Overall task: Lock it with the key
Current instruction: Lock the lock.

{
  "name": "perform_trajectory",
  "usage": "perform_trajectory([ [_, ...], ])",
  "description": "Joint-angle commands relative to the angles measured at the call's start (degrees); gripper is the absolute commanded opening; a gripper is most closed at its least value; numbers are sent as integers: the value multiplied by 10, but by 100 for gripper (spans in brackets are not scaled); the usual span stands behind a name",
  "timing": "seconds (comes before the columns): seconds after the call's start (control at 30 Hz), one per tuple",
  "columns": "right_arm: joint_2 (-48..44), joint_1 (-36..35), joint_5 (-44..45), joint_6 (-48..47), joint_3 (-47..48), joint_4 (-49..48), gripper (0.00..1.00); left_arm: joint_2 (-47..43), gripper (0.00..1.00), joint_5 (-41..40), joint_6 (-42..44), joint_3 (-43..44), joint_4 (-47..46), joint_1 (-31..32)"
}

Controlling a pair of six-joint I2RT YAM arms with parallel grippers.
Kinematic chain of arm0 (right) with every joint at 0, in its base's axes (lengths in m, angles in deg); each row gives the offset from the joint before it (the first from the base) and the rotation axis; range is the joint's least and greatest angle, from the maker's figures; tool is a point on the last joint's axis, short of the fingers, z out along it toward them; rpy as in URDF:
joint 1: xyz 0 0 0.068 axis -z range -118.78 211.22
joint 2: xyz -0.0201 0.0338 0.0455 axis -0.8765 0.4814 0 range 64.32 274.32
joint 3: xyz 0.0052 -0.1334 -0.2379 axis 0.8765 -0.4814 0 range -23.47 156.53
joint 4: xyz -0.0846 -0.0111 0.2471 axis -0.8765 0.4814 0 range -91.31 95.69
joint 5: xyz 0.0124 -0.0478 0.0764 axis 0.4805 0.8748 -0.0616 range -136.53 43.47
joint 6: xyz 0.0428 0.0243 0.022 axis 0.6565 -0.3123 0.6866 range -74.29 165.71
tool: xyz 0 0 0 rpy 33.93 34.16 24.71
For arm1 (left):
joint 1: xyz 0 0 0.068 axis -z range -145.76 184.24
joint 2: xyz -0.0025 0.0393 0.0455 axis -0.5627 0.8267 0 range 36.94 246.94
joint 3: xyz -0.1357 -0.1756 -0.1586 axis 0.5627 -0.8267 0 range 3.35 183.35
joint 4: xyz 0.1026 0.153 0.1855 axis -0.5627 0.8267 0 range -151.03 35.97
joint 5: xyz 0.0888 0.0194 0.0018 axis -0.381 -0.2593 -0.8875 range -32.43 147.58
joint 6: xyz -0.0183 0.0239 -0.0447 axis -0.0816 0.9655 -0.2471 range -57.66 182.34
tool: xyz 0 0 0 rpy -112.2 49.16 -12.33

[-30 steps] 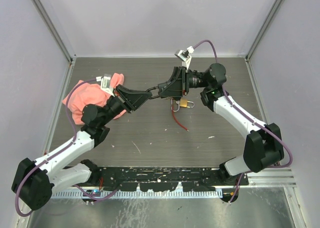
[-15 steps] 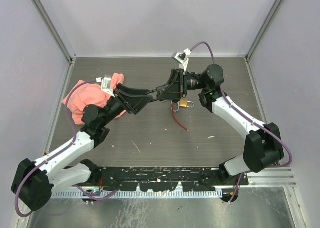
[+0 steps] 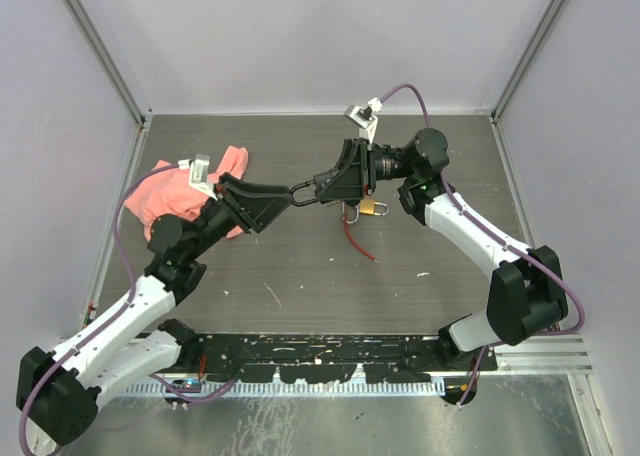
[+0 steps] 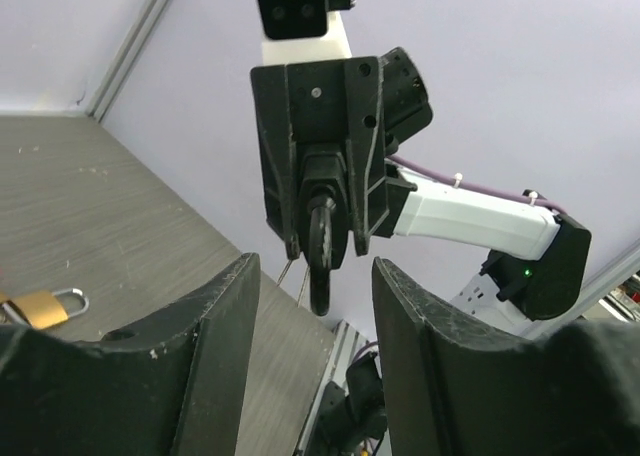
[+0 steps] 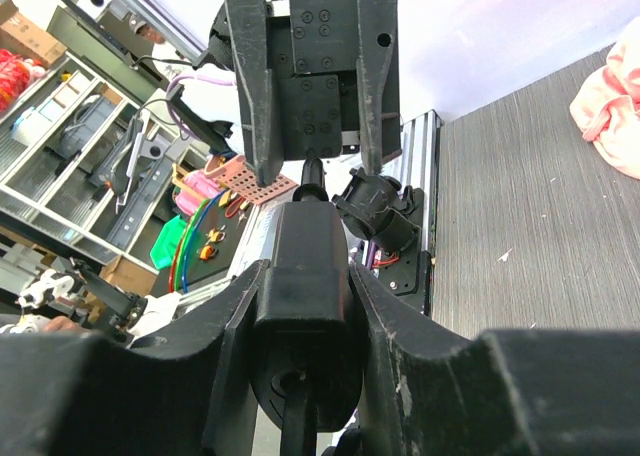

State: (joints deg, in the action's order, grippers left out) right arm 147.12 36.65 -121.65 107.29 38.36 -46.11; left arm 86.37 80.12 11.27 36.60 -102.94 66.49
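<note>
The left arm is reaching up from the near-left corner toward the middle of the table, forearm slanting right. The left gripper (image 3: 292, 191) is pointing right with its jaws standing partly apart and gripping nothing. From its wrist cam the two fingers (image 4: 215, 346) are framing the other gripper head-on.

The right arm is doing the mirror thing: coming up from the near-right corner, elbow bending at the far side, and the right gripper (image 3: 322, 184) is aiming left, nose to nose with the left one. Its jaws are clamping the black body of a padlock (image 5: 305, 266), held up in the air between the two grippers.

Another padlock (image 3: 371, 207), a brass one, is lying on the table just near of the right gripper, with a red cord (image 3: 360, 242) trailing toward the near side.

Hard to make out: the black padlock's body is mostly buried in the right fingers, and I can't tell whether the left fingertips are touching it.

The pink cloth (image 3: 180, 188) is getting half covered by the left arm. The table (image 3: 300, 276) is dark grey wood grain with scuffs, boxed in by pale lilac walls.
</note>
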Motion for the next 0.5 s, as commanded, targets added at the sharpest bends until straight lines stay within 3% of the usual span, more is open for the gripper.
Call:
perform_trajectory([
  [0.0,-21,1,7,-3,20,-36,1,-5,47,46,9,33,56,-14],
  [0.27,-20,0,0,-30,23,-6,1,29,37,90,-33,51,15,-18],
  [0.4,-21,1,-6,-48,27,11,1,29,18,88,-39,52,3,-18],
  [0.47,-20,0,-6,-48,27,11,1,27,14,88,-39,51,2,-18],
])
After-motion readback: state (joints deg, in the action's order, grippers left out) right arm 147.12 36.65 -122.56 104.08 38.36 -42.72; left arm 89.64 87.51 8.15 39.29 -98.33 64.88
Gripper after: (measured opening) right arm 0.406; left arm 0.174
